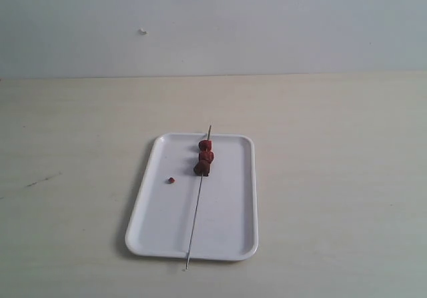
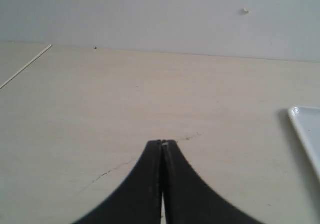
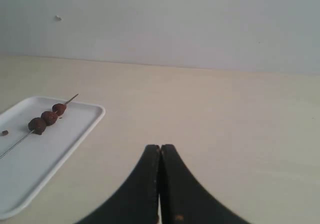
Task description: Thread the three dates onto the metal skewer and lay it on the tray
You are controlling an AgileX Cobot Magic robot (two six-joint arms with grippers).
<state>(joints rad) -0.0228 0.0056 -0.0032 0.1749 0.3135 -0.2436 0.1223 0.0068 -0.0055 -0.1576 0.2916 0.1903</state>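
Note:
The white tray (image 1: pixel 227 218) lies mid-table. The thin metal skewer (image 1: pixel 195 218) rests lengthwise across it, both tips past the rim. All three dates (image 1: pixel 205 157) sit threaded in a row near its far end. From the right wrist view the tray (image 3: pixel 75 134), skewer (image 3: pixel 15 145) and dates (image 3: pixel 48 117) show well off to one side of my right gripper (image 3: pixel 160 147), which is shut on nothing. My left gripper (image 2: pixel 162 142) is shut and empty over bare table, with only the tray's corner (image 2: pixel 305 129) in its view. Neither gripper appears in the exterior view.
A tiny reddish crumb (image 1: pixel 171 180) lies on the tray beside the skewer. The pale wooden table (image 1: pixel 333 145) runs back to a plain white wall (image 1: pixel 267 25). A thin dark crack (image 2: pixel 107 172) marks the tabletop near the left gripper.

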